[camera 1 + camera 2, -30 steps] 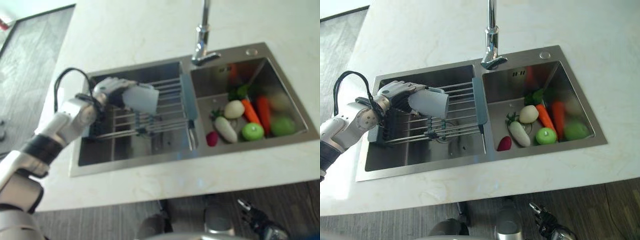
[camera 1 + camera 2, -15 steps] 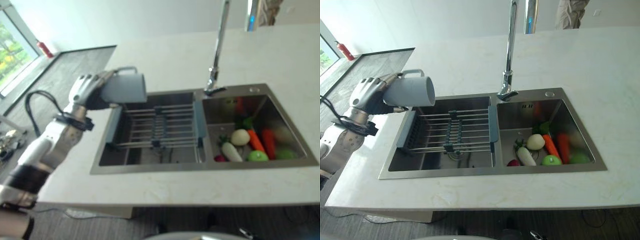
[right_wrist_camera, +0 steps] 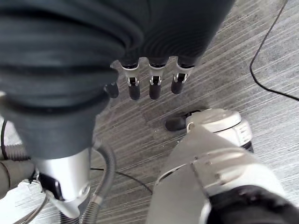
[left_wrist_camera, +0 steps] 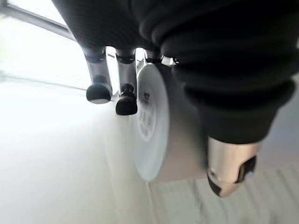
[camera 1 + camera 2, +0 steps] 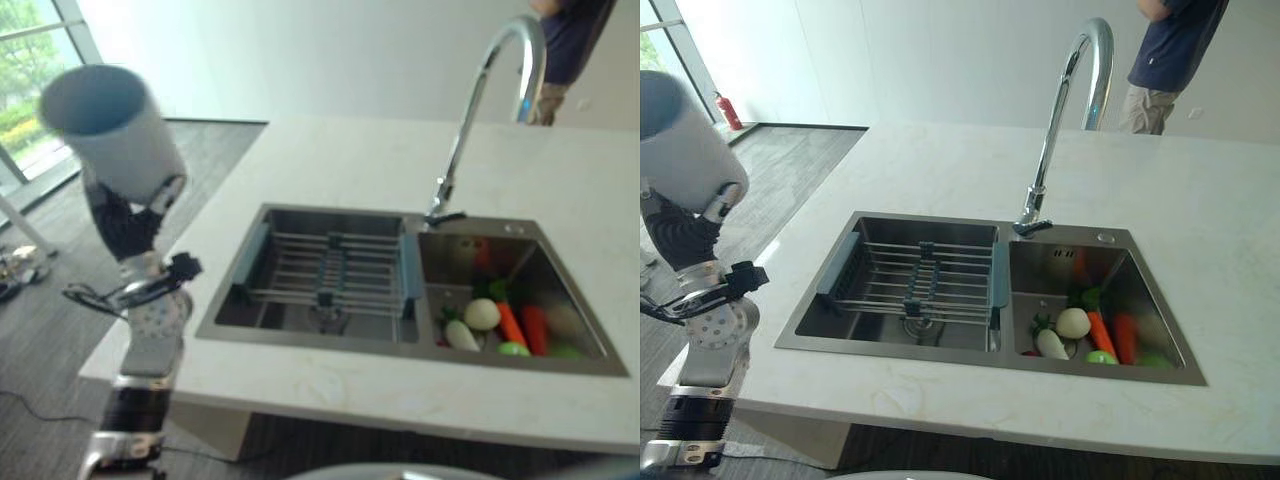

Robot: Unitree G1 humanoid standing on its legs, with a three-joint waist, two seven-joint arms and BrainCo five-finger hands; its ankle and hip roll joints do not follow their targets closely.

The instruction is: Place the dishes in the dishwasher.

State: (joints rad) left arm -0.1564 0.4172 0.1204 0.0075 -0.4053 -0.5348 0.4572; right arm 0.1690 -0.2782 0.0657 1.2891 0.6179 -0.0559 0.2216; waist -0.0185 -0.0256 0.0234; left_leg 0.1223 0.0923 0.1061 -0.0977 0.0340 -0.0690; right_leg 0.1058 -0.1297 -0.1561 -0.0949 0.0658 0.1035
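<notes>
Spreading pale across the scene, the tabletop (image 5: 940, 180) carried a double sink (image 5: 1095, 372) with an emptied rack (image 5: 920, 280) in one basin and vegetables (image 5: 1080, 325) in the other. Left hand (image 5: 125, 225) clamped a white mug (image 5: 115, 130) high beside the tabletop; loading remained, judging by this. Right hand (image 3: 149, 81) hung slack-fingered, empty.

A cup up high on our left, a sink in the counter

Our left hand (image 5: 128, 215) holds the cup (image 5: 112, 125) well left of the sink (image 5: 985, 285). A rack (image 5: 915, 280) sits in the sink's left bowl, vegetables (image 5: 1090, 335) in the right. The tap (image 5: 1065, 110) stands behind, between both bowls. A person (image 5: 1165, 60) stands behind the counter (image 5: 1240, 240).
</notes>
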